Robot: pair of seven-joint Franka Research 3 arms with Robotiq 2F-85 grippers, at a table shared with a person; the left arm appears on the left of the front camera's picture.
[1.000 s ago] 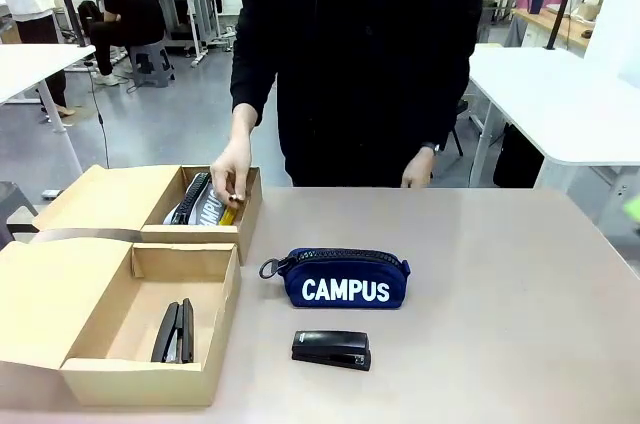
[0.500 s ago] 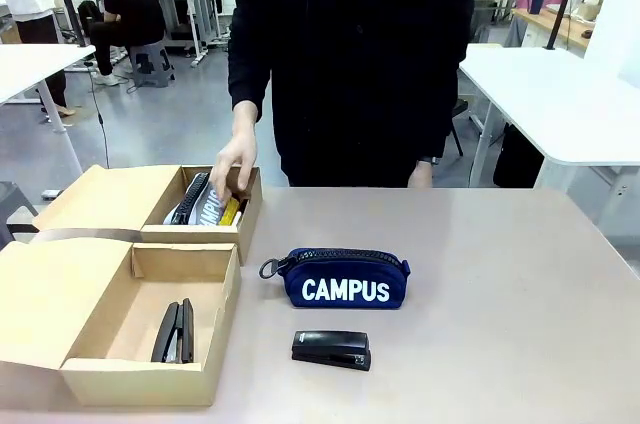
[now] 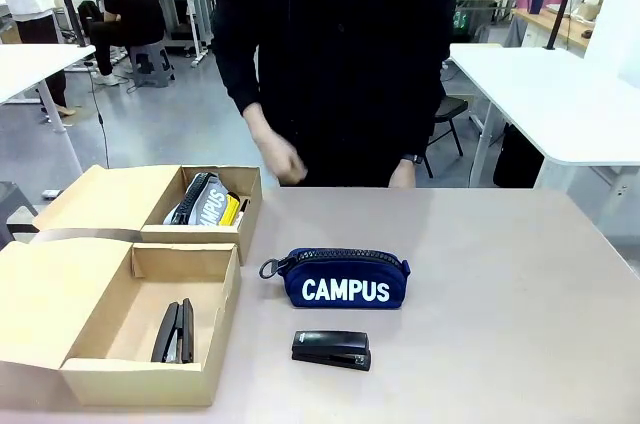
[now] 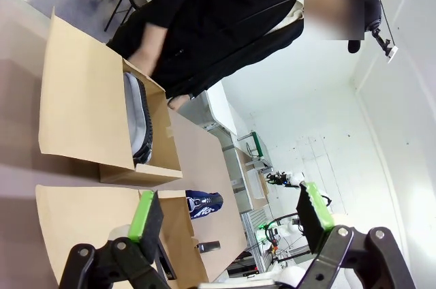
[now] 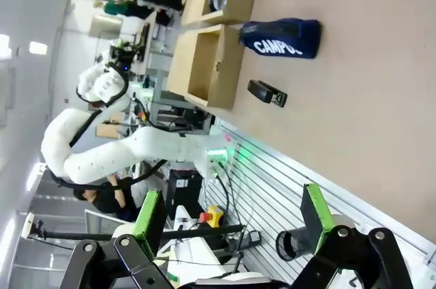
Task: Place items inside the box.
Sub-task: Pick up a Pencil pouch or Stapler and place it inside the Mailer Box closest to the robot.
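— Two boxes at bench (image 3: 520,284) left: contents?
— Near box (image 3: 140,384): boxed stapler (image 3: 172,332). Far box (image 3: 190,234): grey pouch (image 3: 207,202), yellow knife (image 3: 231,210).
— Mid-bench?
— CAMPUS pouch (image 3: 345,279); loose stapler (image 3: 331,350) near it, robot side.
— Tools?
— Left tool (image 4: 229,210), right tool (image 5: 233,213): both spread, empty.

Beige worktop (image 3: 520,294) carrying four things.
Navy CAMPUS pouch (image 3: 345,279) lies mid-worktop; black stapler (image 3: 331,350) just robot-side of it; far cardboard box (image 3: 195,237) left, near cardboard box (image 3: 150,384) front-left.
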